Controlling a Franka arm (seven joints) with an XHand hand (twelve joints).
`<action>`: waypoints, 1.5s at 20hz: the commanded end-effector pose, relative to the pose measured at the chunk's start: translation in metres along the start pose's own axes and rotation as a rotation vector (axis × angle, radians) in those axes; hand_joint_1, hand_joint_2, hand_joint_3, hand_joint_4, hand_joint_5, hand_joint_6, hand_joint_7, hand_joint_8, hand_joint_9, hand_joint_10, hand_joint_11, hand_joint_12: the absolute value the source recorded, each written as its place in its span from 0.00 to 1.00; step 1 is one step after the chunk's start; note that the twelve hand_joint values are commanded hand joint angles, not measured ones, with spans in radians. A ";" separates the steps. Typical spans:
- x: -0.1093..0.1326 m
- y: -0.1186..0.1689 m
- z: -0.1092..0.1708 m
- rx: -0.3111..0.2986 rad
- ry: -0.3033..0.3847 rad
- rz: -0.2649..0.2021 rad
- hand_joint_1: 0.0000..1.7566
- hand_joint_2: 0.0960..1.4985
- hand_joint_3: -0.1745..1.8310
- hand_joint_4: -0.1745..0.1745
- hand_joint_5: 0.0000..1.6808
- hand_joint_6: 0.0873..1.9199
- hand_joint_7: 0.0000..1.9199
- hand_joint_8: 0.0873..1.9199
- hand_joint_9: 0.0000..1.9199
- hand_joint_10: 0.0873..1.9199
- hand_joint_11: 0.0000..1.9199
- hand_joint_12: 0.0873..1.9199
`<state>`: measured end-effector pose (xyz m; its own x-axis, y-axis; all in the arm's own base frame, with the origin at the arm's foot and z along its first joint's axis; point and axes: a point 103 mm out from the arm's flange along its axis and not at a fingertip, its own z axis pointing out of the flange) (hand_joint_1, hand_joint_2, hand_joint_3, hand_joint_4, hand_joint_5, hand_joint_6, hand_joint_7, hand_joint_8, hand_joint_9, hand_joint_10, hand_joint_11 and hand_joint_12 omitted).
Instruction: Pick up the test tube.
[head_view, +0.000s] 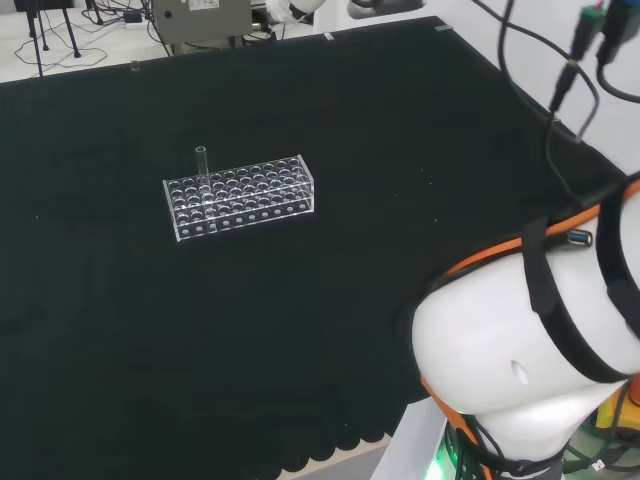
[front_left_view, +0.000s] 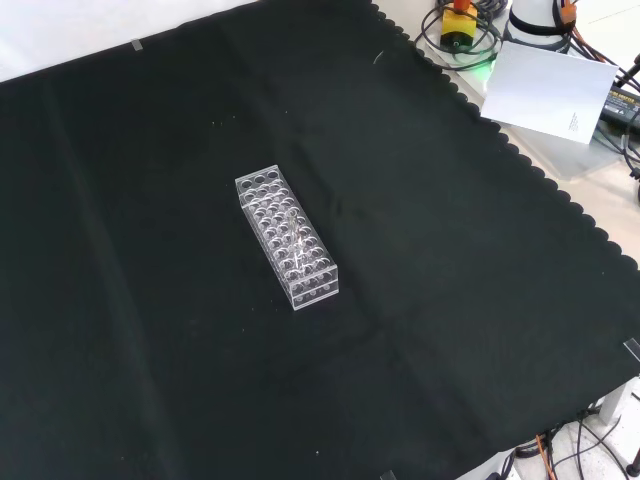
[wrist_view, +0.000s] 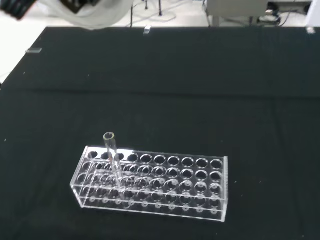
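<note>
One test tube (head_view: 202, 165) stands upright in the clear rack (head_view: 240, 196) in the head view, in a hole near the rack's left end, well apart from my arm at the right. I cannot tell how my fingers are set. In the front view the rack sits mid-cloth (front_left_view: 150, 300), the tube (front_left_view: 296, 235) hard to make out. In the wrist view the tube is thin, clear and open-topped, rising above the rack's rim. I judge I should come from above, pinch the bare upper part, and lift straight.
</note>
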<state>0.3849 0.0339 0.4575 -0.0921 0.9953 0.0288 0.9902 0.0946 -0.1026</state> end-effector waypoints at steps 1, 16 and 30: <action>0.020 0.055 0.019 0.064 -0.006 -0.117 0.48 0.40 0.40 0.19 0.21 0.06 0.18 0.46 0.16 0.49 0.06 0.78; 0.045 0.130 0.086 0.249 0.006 -0.175 0.49 0.39 0.41 0.14 0.22 0.13 0.22 0.46 0.20 0.47 0.09 0.77; 0.065 0.164 0.158 0.401 -0.040 -0.206 0.50 0.39 0.42 0.13 0.20 0.16 0.22 0.46 0.21 0.47 0.09 0.77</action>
<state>0.5172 0.1030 0.3081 -0.2688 0.9605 0.0715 0.8600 0.2728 -0.4313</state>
